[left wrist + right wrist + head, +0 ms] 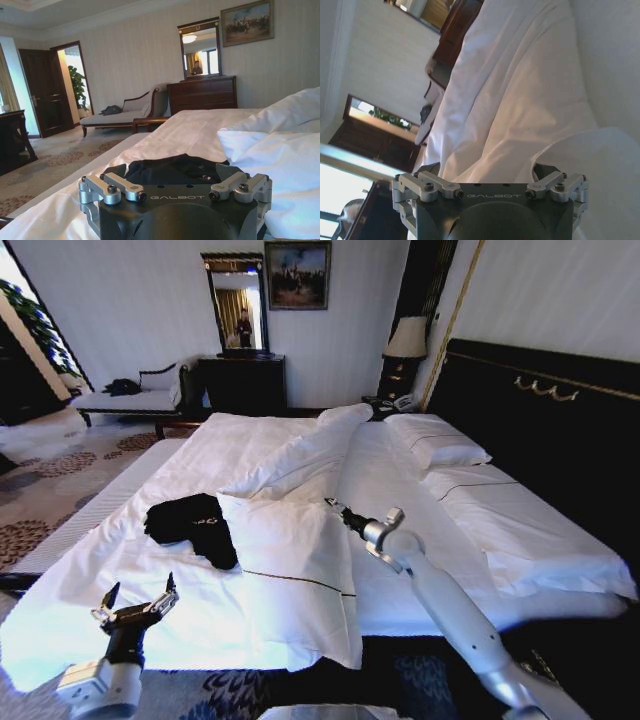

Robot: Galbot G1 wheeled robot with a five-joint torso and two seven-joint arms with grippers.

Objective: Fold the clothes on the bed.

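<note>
Chaise (130, 398): far left of the room from my head camera, against the wall, a dark item lying on its seat.
Left gripper (138, 602): low at the near left edge of the bed (300, 640), over the white sheet; I read both fingers spread wide, nothing between them.
T-shirt (190, 525): black, bunched in a rumpled heap on the sheet, just beyond the left gripper and apart from it; its right edge touches the folded duvet (295, 560). In my left wrist view the shirt (172, 170) sits straight ahead past the fingers.
Right gripper (333, 506): reached out over the middle of the bed, right of the shirt, above the duvet fold. It is fully open.
Pillows (435, 445): right side, against the dark headboard (540, 410).
</note>
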